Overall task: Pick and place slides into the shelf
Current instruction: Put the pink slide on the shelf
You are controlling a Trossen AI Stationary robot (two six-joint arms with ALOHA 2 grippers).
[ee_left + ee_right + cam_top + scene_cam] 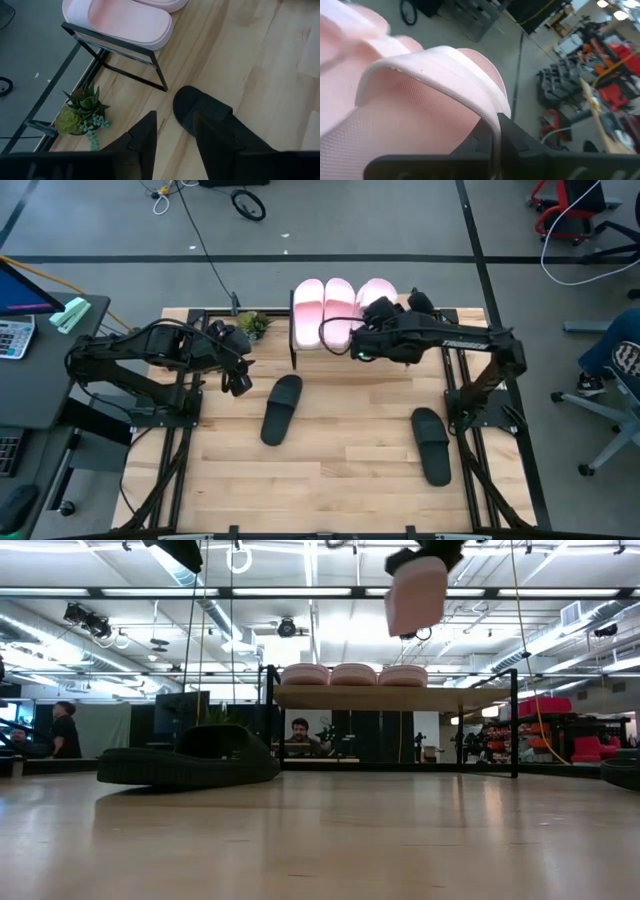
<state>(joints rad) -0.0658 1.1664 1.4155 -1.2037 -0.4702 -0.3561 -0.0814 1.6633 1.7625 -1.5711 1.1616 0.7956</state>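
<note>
A pale wooden worktop (340,450) stands in an open workshop with a grey floor and office chairs around it. At its far edge sits the shelf (300,350), a light board on a thin black frame, carrying three pale pink slides (338,300) side by side, their long axes running from the near edge to the far edge of the worktop.

The step in hand is the placing of a fourth pink slide (416,595). The right end effector (362,348) grips it by the rim of its strap, fingers pinched tight, and holds it aloft above the shelf's near edge, beside the third pink slide. It hangs tilted, long axis mostly near to far. The next move calls for tilting it flat, lining it up parallel to its neighbours and lowering it onto the bare part of the board.

The left end effector (238,383) hovers part open and empty, just beside a black slide (281,408). That slide lies flat, long axis near to far and slightly slanted. A second black slide (431,444) lies well apart, on the right, similarly aligned. A small succulent (82,112) stands near the shelf's left leg.
</note>
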